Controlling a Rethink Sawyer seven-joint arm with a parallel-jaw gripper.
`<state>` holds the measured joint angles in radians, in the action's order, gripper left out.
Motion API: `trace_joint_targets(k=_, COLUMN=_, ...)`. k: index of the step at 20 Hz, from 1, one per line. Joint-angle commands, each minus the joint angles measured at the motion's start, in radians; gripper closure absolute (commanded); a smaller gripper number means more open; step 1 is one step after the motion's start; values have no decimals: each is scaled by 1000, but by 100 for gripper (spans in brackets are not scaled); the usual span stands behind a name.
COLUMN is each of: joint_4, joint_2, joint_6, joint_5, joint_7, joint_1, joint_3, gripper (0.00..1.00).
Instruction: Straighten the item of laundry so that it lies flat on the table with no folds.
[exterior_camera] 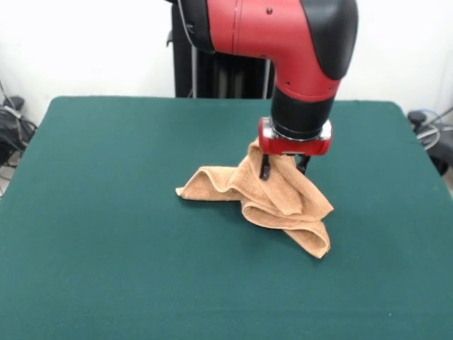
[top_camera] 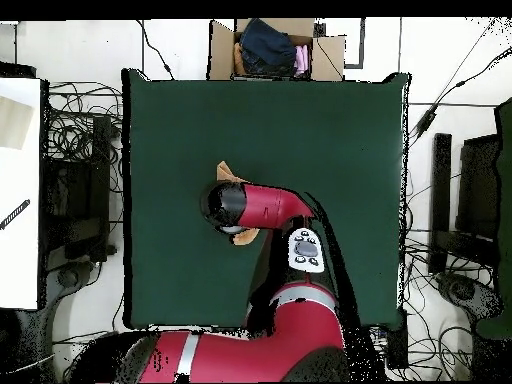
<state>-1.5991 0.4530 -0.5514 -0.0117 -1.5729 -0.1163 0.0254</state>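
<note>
Green felt worktop [exterior_camera: 106, 234] fills most of the front view, white wall behind. My tool [exterior_camera: 283, 167] sits right of centre w/ fingers clamped on a raised peak of the tan towel [exterior_camera: 276, 202]. Towel is bunched, not flat: one fold trails left on the worktop, another runs toward the near right corner. From overhead my arm [top_camera: 265, 205] covers nearly all of it; only small bits of towel [top_camera: 230, 172] peek out beside the wrist.
</note>
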Motion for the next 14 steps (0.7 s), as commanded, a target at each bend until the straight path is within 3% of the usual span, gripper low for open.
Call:
trace_joint_targets(k=1, joint_4=-7, joint_2=-32, joint_6=92, joint_5=-32, joint_7=-165, joint_1=33, joint_3=-7, gripper=0)
trace_joint_targets(k=14, joint_4=10, joint_2=-35, joint_6=57, joint_5=-25, joint_7=-162, joint_1=42, joint_3=12, gripper=0)
